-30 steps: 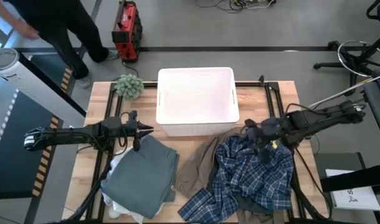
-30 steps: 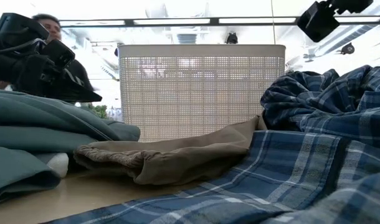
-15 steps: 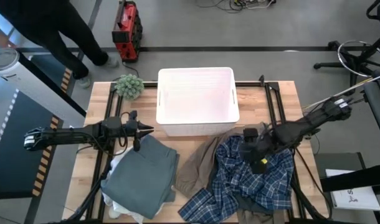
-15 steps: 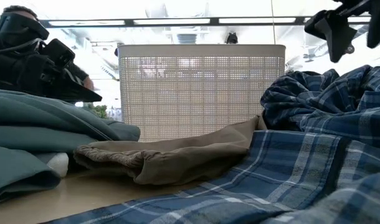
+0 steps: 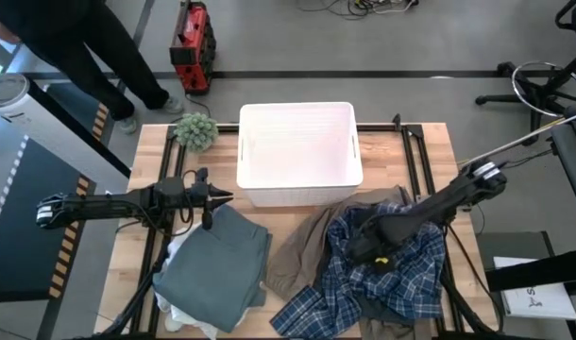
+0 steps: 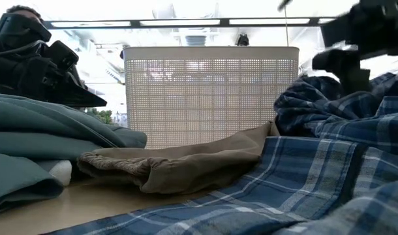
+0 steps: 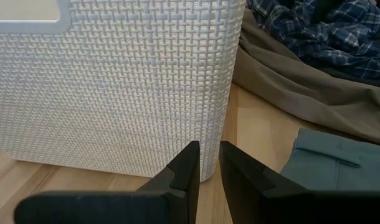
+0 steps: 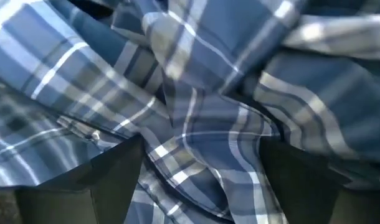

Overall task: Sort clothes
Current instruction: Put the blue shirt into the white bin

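White bin point(image 5: 296, 142), spiky plant point(image 5: 194, 130), wooden table point(image 5: 430, 142)

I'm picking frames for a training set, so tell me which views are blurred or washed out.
Low view: the right gripper is smeared by motion, and the ceiling lights behind the white bin blow out to white. Right wrist view: the plaid shirt is close and soft, streaked with blur. Left wrist view: sharp, the bin's weave crisp. High view: evenly lit and clear.

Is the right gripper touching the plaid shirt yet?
Cannot tell. The right wrist view shows the right gripper open with the plaid shirt filling the space between its jaws, but no plain contact; the high view hides any gap.
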